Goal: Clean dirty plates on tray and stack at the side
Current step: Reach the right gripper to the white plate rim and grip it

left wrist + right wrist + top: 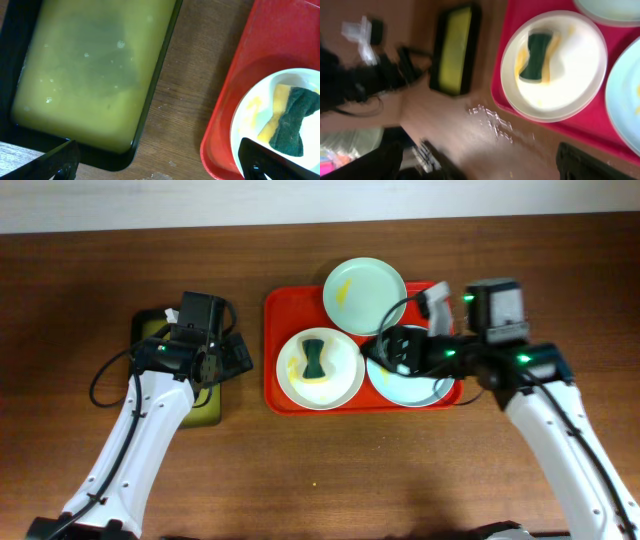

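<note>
The red tray (272, 395) sits mid-table and holds three plates. A pale blue-green plate (365, 292) with a yellow smear lies at its far edge. A white plate (345, 375) with yellow smears carries a green-and-yellow sponge (315, 360). Another pale plate (415, 390) lies at the right, partly under my right gripper (400, 348), which is open and empty above it. My left gripper (232, 355) is open and empty between the black tray and the red tray. The left wrist view shows the white plate (247, 125), the sponge (292, 122) and the open fingers (160, 160).
A black-rimmed tray (150, 325) with yellow-green liquid (85, 70) lies left of the red tray, partly under my left arm. The right wrist view, blurred, shows it (454, 50), the white plate (575, 85) and wet marks on the wood (490, 120). Cables trail beside both arms.
</note>
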Motion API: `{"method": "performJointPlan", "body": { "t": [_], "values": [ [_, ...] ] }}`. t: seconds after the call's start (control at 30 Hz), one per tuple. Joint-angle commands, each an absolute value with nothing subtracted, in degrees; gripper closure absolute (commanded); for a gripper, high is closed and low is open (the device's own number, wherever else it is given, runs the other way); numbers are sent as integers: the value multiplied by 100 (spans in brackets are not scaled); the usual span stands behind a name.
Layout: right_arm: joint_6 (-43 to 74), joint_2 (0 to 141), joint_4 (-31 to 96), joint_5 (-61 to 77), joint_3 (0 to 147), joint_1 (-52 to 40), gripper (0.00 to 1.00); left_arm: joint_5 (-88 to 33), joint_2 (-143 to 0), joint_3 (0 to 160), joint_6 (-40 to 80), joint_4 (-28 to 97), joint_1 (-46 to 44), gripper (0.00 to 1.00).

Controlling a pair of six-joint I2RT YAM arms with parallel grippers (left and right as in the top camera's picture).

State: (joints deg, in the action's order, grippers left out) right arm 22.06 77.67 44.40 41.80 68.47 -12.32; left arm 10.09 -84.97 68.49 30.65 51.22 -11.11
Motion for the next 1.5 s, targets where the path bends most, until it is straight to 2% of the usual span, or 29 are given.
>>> {"method": "performJointPlan", "body": {
  "t": [0.0,0.07,0.2,0.43,0.47,0.5,0.53,0.87,1.1,1.47],
  "values": [
    [1994,8082,5273,2875,7760,-1918,2,1066,-8497,6827,3017,5124,-1085,1],
    [1994,8554,5979,2241,8409,-2156,2,1022,-8497,6827,3017,5107,-1085,1],
    [1994,9183,5894,1253,8739,-2324,1,1024,-8497,6827,3017,5131,-1085,1],
    [1988,10427,5629,1081,8729,-2324,2,985,-8497,6827,3017,5129,-1085,1],
    [1990,10569,5553,1083,8729,-2324,26,982,-8497,6827,3017,5129,-1085,1],
    [1990,10737,5459,1081,8729,-2324,39,985,-8497,6827,3017,5129,-1085,1],
    [1990,10875,5365,1068,8729,-2322,43,985,-8497,6827,3017,5129,-1085,1],
    [1367,11177,4488,309,8729,-2322,41,985,-8497,6827,3017,5129,-1085,1],
    [1372,11749,4342,491,8729,-2324,43,982,-8497,6827,3017,5131,-1085,1],
    [1111,11771,4084,794,8729,-2329,45,982,-8497,6827,3017,5129,-1085,1]
  ]
}}
